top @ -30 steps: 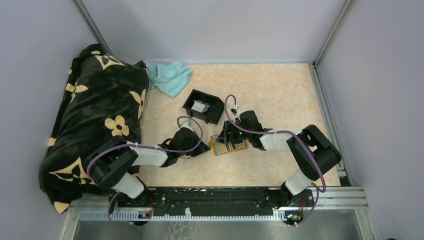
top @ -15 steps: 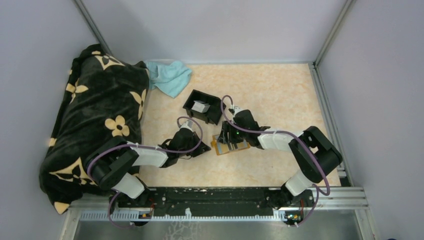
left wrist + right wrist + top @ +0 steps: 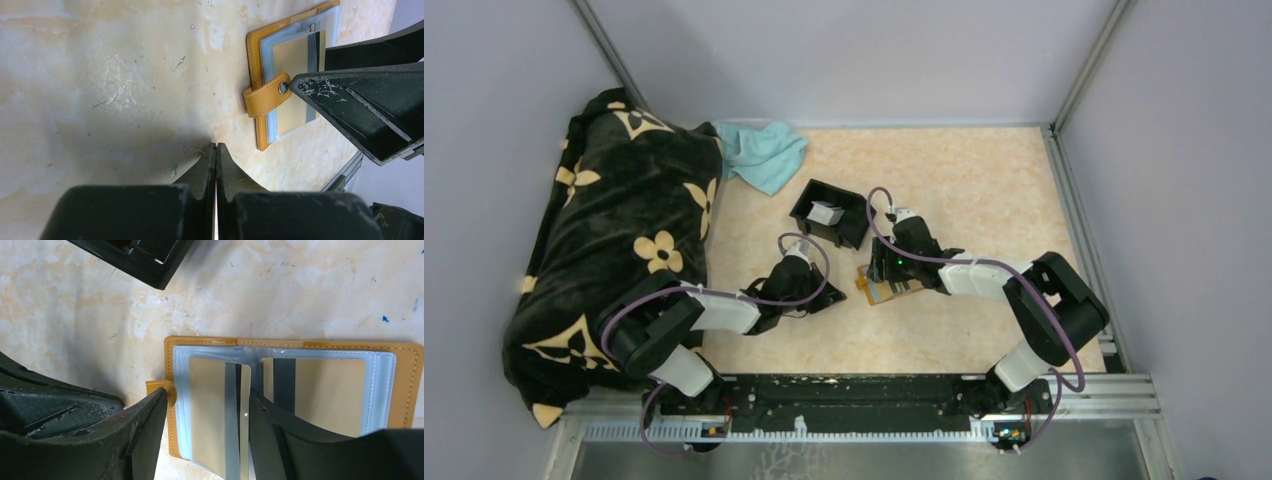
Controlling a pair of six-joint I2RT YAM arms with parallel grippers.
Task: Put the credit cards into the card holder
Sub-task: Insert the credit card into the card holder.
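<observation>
Right wrist view showed the orange card holder (image 3: pixel 405 390) lying flat on the table (image 3: pixel 300 290) with its flaps wide, so its clear pockets faced up. The right gripper (image 3: pixel 207 400) hung over the left page with its fingers apart, one on each side of a tan card (image 3: pixel 205 367) in that pocket, maybe to push it deeper. Another card (image 3: pixel 325 390) sat in the right pocket. The left gripper (image 3: pixel 216 155) rested beside the holder, fingers pressed together on nothing. The black tray (image 3: pixel 802 205) held what looked like one pale card (image 3: pixel 827 213)

No word, number or brand is readable anywhere. The black blanket (image 3: pixel 614 250) bears only cream flower and star shapes. The cards (image 3: pixel 212 410) in the wallet (image 3: pixel 405 385) show tan faces with a dark stripe.
</observation>
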